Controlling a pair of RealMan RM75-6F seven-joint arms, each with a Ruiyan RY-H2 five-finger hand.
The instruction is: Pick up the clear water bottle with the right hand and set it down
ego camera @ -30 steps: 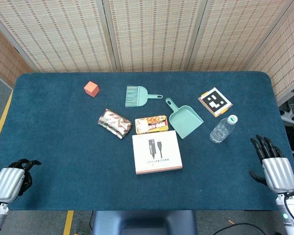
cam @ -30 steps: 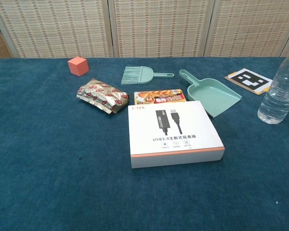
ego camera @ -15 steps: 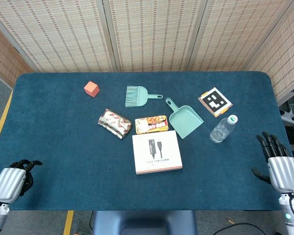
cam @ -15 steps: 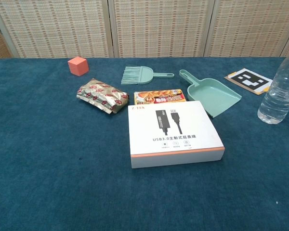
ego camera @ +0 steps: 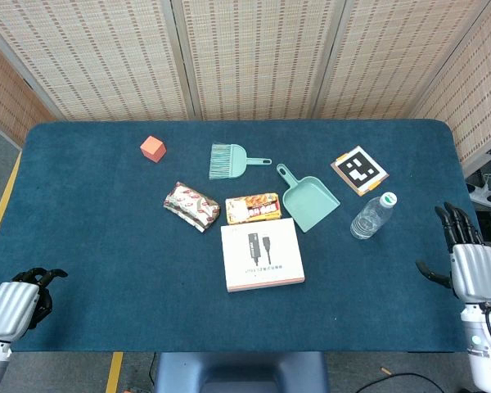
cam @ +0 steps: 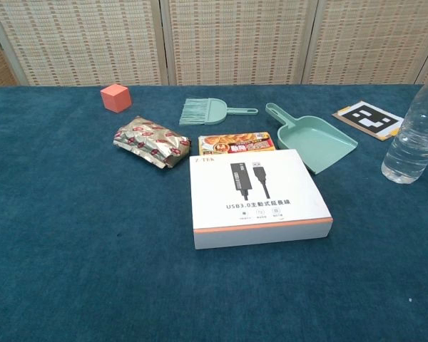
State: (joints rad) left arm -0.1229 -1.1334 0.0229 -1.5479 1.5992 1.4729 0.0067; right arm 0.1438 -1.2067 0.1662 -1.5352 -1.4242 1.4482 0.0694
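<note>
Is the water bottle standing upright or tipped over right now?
Upright: the clear water bottle stands on its base in the chest view, cap on top, apart from the right hand.

The dark blue table covering (cam: 71, 271) looks like matt, slightly napped cloth. The clear plastic water bottle (cam: 412, 135) is glossy and ribbed. The mint-green dustpan (cam: 315, 142) and small matching brush (cam: 207, 111) look like smooth matt plastic. The crinkled silver foil snack packet (cam: 152, 141) shines, while the white cardboard box (cam: 257, 196) is smooth and matt. Woven, rough-textured screens (ego camera: 254, 57) stand behind.
</note>
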